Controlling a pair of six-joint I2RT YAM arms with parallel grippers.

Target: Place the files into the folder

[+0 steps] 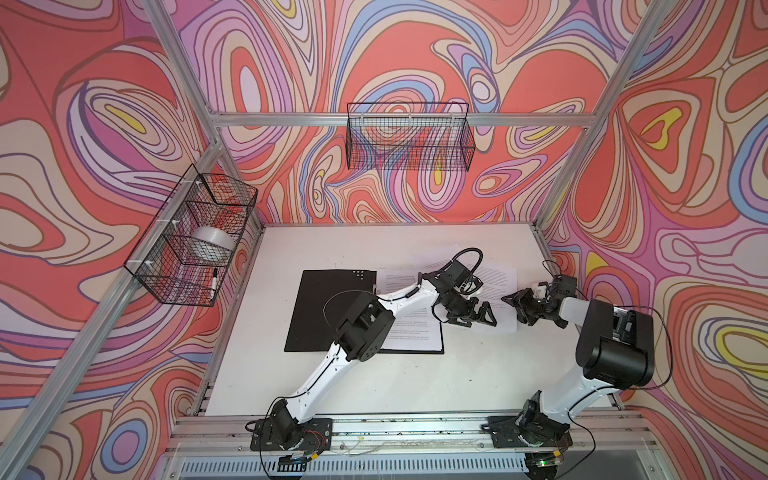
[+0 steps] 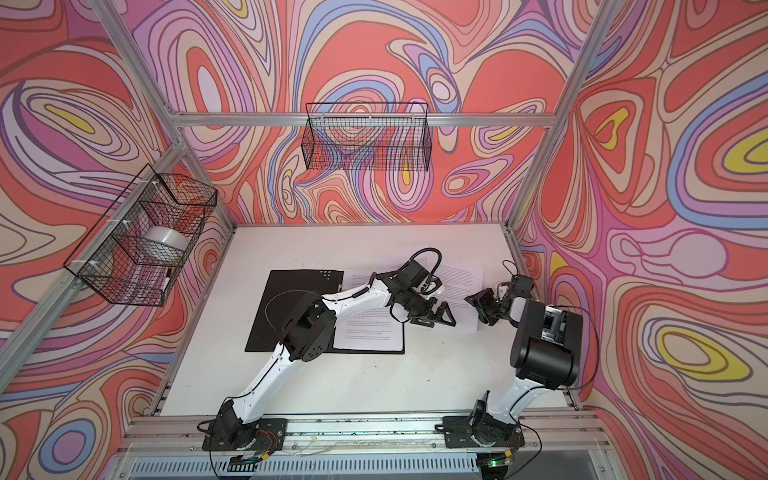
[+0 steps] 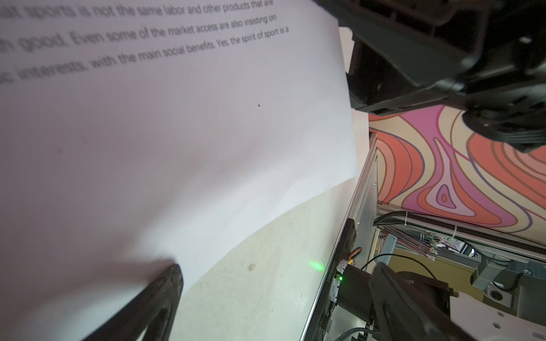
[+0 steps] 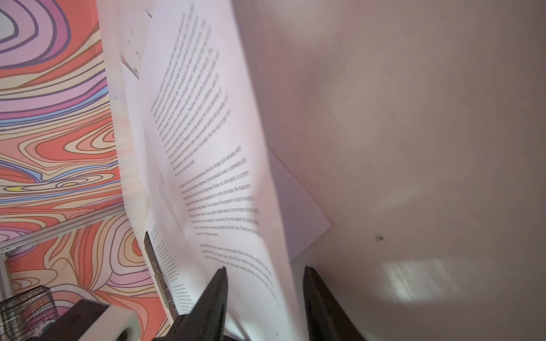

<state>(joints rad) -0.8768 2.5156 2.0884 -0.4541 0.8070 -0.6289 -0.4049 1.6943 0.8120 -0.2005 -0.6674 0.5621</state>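
The folder [image 1: 311, 299] lay open on the table [image 1: 374, 382], with one sheet [image 1: 415, 338] on its right half. The other files [image 1: 498, 282] lay just beside it. The left claw [image 1: 478, 322] hung wide open above them. The right claw [image 1: 512, 308] had a paper edge between its jaws; whether they gripped it, I could not tell.

White table [image 1: 374, 382] with folder [image 1: 328, 307], files [image 1: 496, 276]

Both top views high above, looking down on the whole table [image 1: 374, 382], wrist views close over the files [image 3: 177, 133]
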